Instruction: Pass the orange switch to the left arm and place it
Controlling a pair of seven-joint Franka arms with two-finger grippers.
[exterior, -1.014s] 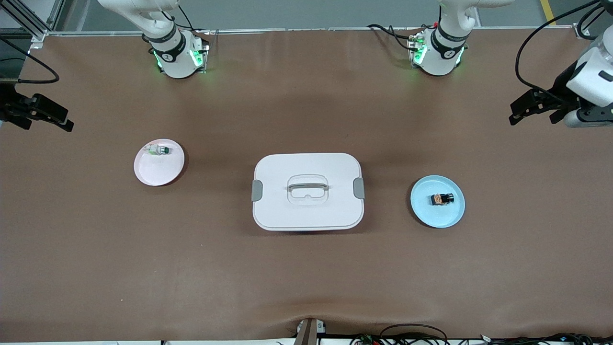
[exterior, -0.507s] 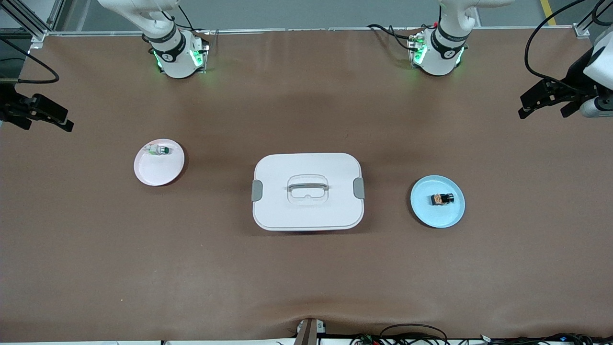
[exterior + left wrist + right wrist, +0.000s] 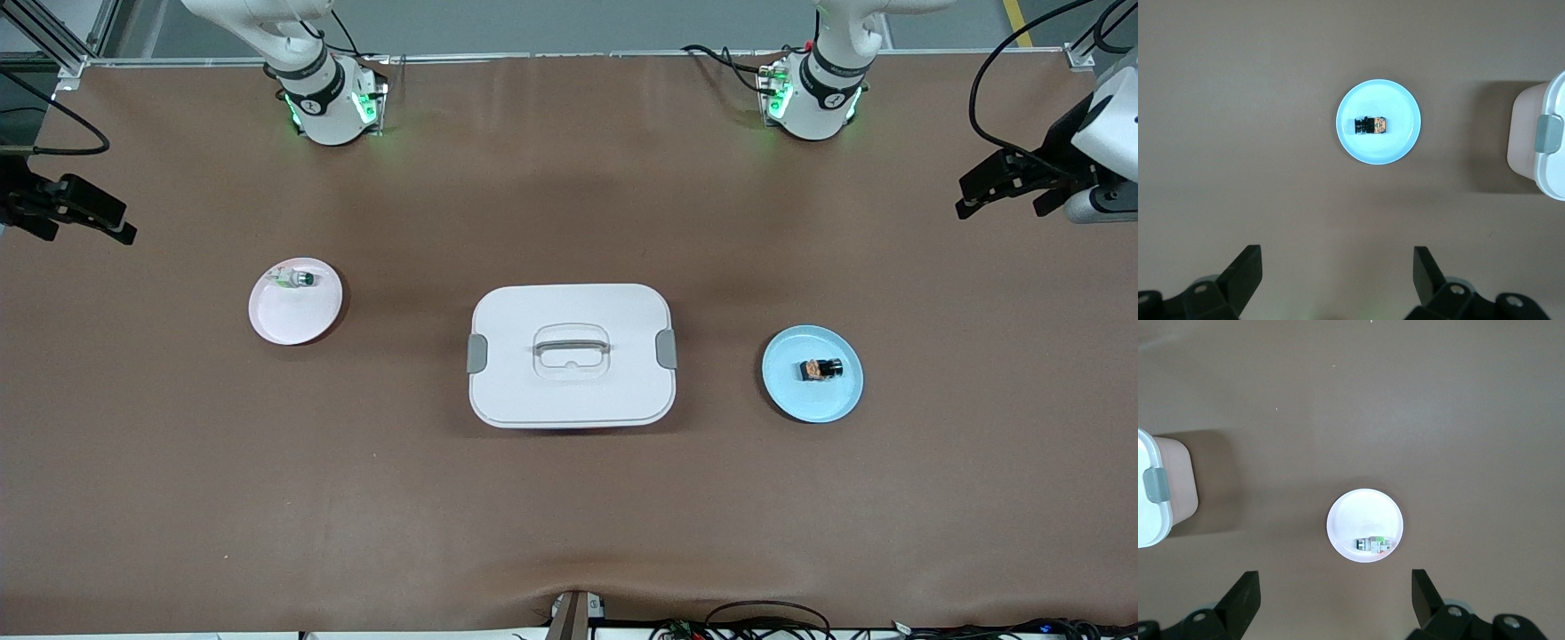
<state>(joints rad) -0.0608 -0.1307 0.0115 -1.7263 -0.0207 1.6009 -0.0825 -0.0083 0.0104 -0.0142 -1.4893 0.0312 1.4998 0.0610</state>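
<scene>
On the blue plate (image 3: 813, 400), the orange switch (image 3: 820, 369) lies lengthwise along the table; both grippers wide.

Even overhead light, soft shadows beside the box (image 3: 569, 356) and plates, sharp focus, no glare

Two white jointed arms (image 3: 311, 80) with black bands at the joints, green lights glowing at both bases, black cables trailing from the left arm's base (image 3: 813, 98), black angular left gripper (image 3: 1013, 182) on a white wrist, matching black right gripper (image 3: 80, 213), looping black cable
</scene>
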